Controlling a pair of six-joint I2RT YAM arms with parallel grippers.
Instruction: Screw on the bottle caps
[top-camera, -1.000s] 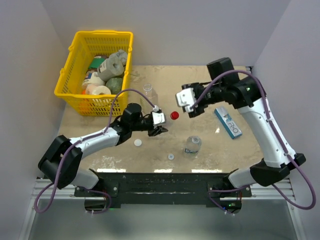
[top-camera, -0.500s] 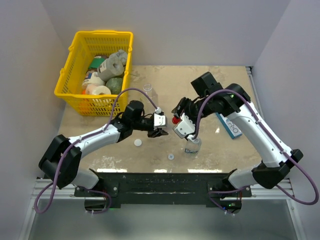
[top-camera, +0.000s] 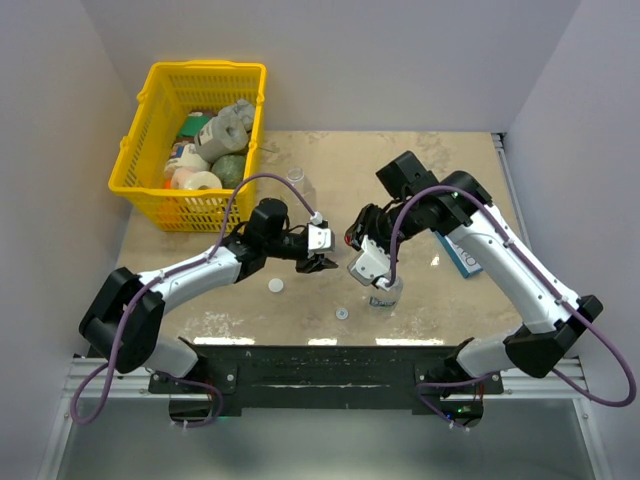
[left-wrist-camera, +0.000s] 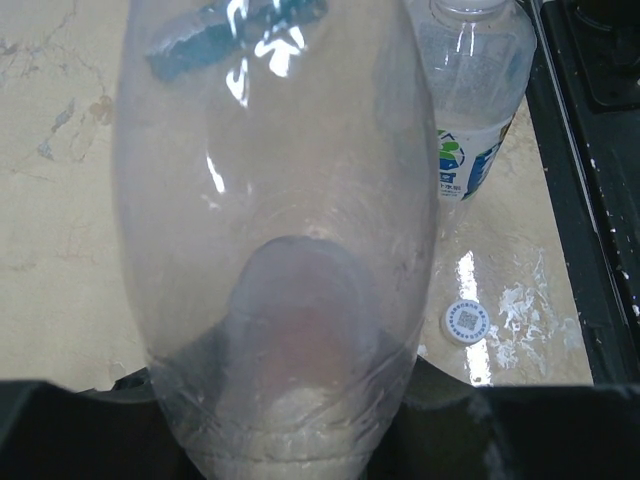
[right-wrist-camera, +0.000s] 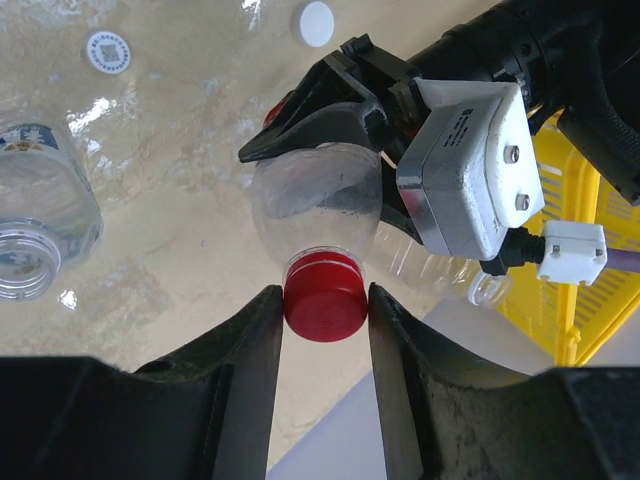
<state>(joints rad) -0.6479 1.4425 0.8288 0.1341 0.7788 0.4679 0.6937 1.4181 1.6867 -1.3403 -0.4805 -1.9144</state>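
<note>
My left gripper (top-camera: 322, 262) is shut on a clear bottle (right-wrist-camera: 318, 205), held on its side above the table; no label shows on it. It fills the left wrist view (left-wrist-camera: 275, 200). A red cap (right-wrist-camera: 323, 297) sits on its neck. My right gripper (right-wrist-camera: 323, 300) is shut on that cap, one finger against each side; in the top view this gripper (top-camera: 352, 238) meets the left one mid-table. The short blue-labelled bottle (top-camera: 385, 291) stands open under my right wrist. The white cap (top-camera: 275, 286) and the ringed cap (top-camera: 342, 313) lie on the table. The squarish unlabelled bottle (top-camera: 297, 182) stands open further back.
A yellow basket (top-camera: 150, 120) full of items stands at the back left. A flat blue-and-white box (top-camera: 462, 254) lies right of centre, partly under my right arm. Grey walls close in both sides and the back.
My right gripper has come down and left from the back onto the red cap of the held bottle, and its wrist has turned. The left arm has hardly moved.
</note>
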